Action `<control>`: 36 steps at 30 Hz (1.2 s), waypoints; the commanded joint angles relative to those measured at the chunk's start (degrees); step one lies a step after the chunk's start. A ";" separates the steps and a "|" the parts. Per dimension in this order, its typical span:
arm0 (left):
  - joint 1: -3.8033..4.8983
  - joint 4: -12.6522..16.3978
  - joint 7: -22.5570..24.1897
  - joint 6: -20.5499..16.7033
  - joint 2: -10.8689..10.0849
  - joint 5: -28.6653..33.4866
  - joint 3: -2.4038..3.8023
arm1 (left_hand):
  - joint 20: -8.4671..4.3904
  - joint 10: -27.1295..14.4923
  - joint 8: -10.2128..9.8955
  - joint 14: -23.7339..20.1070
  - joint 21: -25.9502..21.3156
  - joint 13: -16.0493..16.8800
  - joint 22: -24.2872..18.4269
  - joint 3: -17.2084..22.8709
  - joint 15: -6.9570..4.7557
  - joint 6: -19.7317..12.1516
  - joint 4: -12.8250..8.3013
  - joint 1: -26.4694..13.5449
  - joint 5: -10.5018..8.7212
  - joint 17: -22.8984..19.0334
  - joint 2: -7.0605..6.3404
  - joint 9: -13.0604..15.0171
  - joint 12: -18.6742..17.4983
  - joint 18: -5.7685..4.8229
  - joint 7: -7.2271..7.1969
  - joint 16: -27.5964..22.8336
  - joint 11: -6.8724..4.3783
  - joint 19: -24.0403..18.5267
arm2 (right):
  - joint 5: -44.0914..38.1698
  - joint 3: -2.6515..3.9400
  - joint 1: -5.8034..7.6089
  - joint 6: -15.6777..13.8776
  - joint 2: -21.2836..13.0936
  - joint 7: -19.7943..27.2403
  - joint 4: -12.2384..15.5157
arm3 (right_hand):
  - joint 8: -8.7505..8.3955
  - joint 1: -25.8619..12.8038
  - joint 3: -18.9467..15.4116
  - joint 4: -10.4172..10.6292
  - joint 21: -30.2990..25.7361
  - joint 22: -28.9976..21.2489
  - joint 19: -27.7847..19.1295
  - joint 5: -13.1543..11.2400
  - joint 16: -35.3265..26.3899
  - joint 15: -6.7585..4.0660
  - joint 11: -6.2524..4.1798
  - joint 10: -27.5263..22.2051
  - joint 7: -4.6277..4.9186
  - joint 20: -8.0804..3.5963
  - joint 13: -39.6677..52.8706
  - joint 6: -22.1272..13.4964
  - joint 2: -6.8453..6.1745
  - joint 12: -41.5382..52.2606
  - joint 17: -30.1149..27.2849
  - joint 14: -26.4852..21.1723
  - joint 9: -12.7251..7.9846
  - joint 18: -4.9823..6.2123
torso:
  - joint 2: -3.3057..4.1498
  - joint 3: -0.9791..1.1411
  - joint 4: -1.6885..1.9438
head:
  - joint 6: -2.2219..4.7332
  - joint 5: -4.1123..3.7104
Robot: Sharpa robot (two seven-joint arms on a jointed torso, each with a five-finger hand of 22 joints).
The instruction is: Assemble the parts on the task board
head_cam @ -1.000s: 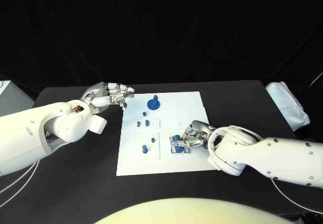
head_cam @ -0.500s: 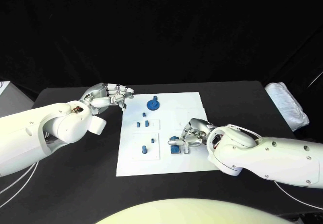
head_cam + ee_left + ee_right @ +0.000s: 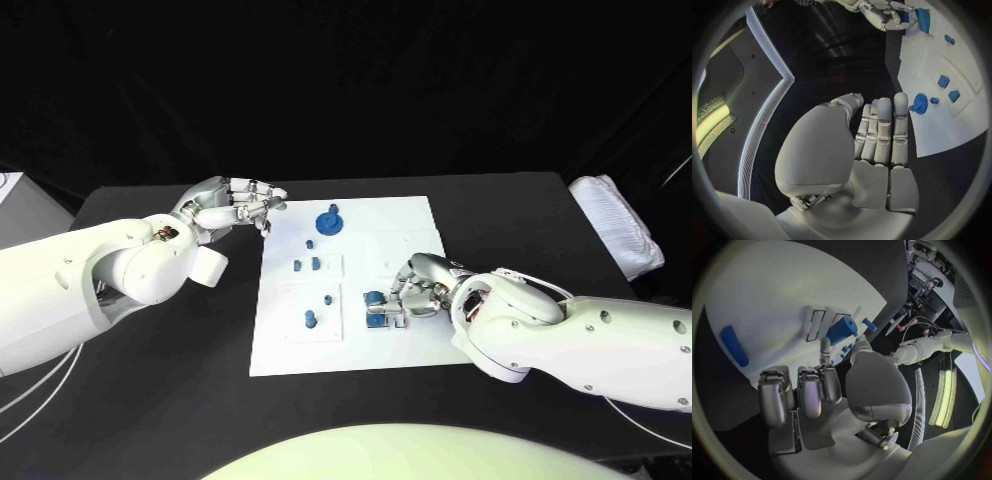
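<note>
Several blue parts (image 3: pixel 304 266) flank the right robot hand (image 3: pixel 408 292) on the task board (image 3: pixel 411 218).

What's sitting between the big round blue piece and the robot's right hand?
In the head view, only bare white board lies between the round piece and right hand.

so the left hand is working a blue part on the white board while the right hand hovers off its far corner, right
Not quite, the hands are swapped. In the head view the right hand works a blue part on the task board, while the left hand hovers off its far corner, holding nothing.
</note>
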 commanded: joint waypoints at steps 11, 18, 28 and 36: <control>0.02 0.02 -0.05 0.86 0.06 0.28 0.04 | 0.09 0.40 0.41 0.06 0.22 -0.09 0.09 0.09 -0.02 -0.15 0.06 -0.11 -0.17 0.11 0.24 -0.11 -0.01 0.83 0.24 -0.33 0.10 -0.39 | -1.18 -0.01 -0.09 1.82 -0.44 2.15 0.01 | 0.45 1.87 0.52 -0.07 0.12 15.06 5.99 0.50 0.01 -0.31 -0.23 3.02 -0.11 -0.53 10.38 -0.48 0.25 0.11 12.79 5.35 0.09 -0.81 | 0.00 -0.06 0.07 | -0.14 0.08; 0.02 0.03 -0.14 0.87 0.04 0.27 0.04 | 0.09 0.40 0.41 0.06 0.22 -0.09 0.09 0.09 -0.02 -0.15 0.06 -0.11 -0.17 0.11 0.24 -0.11 -0.01 0.83 0.24 -0.33 0.10 -0.39 | -1.86 -0.01 -0.10 2.45 0.05 1.23 -0.62 | 0.56 7.07 1.41 -0.29 0.12 15.06 5.99 0.46 -0.03 -0.35 -0.26 3.02 -0.13 -0.58 10.45 -0.72 1.61 -0.04 12.74 5.33 -0.05 -0.81 | 0.01 -0.07 0.06 | -0.14 0.14; 0.02 0.01 -0.20 0.87 0.01 0.24 0.04 | 0.09 0.40 0.41 0.06 0.22 -0.09 0.09 0.09 -0.02 -0.15 0.06 -0.11 -0.17 0.11 0.24 -0.11 -0.01 0.83 0.24 -0.33 0.10 -0.39 | -3.46 -0.01 -0.14 2.97 0.38 0.50 -0.95 | 0.50 10.89 3.27 -0.30 0.12 15.06 5.99 -2.02 -0.01 -0.35 -0.25 3.07 -0.11 -0.60 10.57 -0.74 1.23 -0.09 12.80 5.34 -0.41 -0.81 | 0.00 -0.05 0.04 | -0.34 0.17; 0.02 -0.08 -0.20 0.84 0.01 0.22 0.04 | 0.09 0.40 0.41 0.06 0.22 -0.09 0.09 0.09 -0.02 -0.15 0.06 -0.11 -0.17 0.11 0.24 -0.11 -0.01 0.83 0.24 -0.33 0.10 -0.39 | -6.15 -0.01 -0.16 1.90 -0.02 -0.41 -1.10 | 0.42 12.22 4.28 -0.30 0.12 15.06 5.99 -1.37 0.02 -0.34 -0.25 3.09 -0.10 -0.60 10.63 -0.68 0.89 -0.09 12.89 5.37 -0.61 -0.81 | 0.02 -0.01 -0.02 | -0.35 0.15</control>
